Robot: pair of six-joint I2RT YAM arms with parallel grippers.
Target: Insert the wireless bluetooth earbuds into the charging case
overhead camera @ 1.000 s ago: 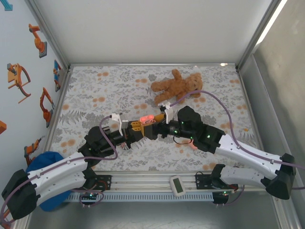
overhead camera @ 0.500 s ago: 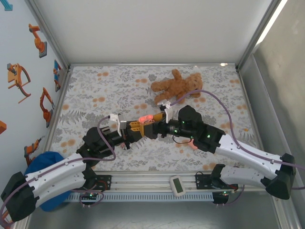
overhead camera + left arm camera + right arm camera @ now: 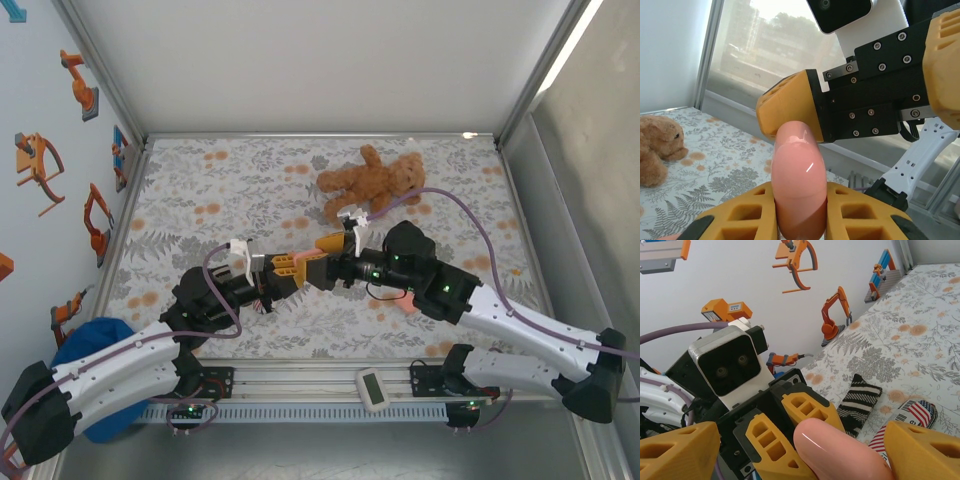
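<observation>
Two of my arms meet nose to nose above a grey floral-patterned surface [image 3: 200, 190], roughly at its middle. My left jaws are clamped together on a glossy salmon-pink rounded charging case [image 3: 798, 170]. Its lower end is pinched between their yellow ribbed fingers [image 3: 742, 220], and its free end points toward my other arm.

My right jaws stand apart around that free end. From the right wrist, the case sits between two yellow fingers [image 3: 922, 450] with a gap on the left side only. From the left wrist, one of them seems to rest against the top of the case (touching or just shy, I cannot tell).

I judge the task barely begun. The case looks closed, a smooth shell with no raised lid, and I cannot tell whether any wireless bluetooth earbuds already sit inside it. Neither pair of jaws carries one. A pale pink shape [image 3: 408, 305] lies on the surface tight against my right forearm, too small to tell whether it is an earbud or a second case. What remains, as I read it, is opening the case, picking up the buds and seating them.

Elsewhere, a brown teddy bear [image 3: 370, 180] lies at the far side. Nearer are two striped cloth pieces, one black-and-white [image 3: 857, 400] and one flag-patterned [image 3: 915, 412].
</observation>
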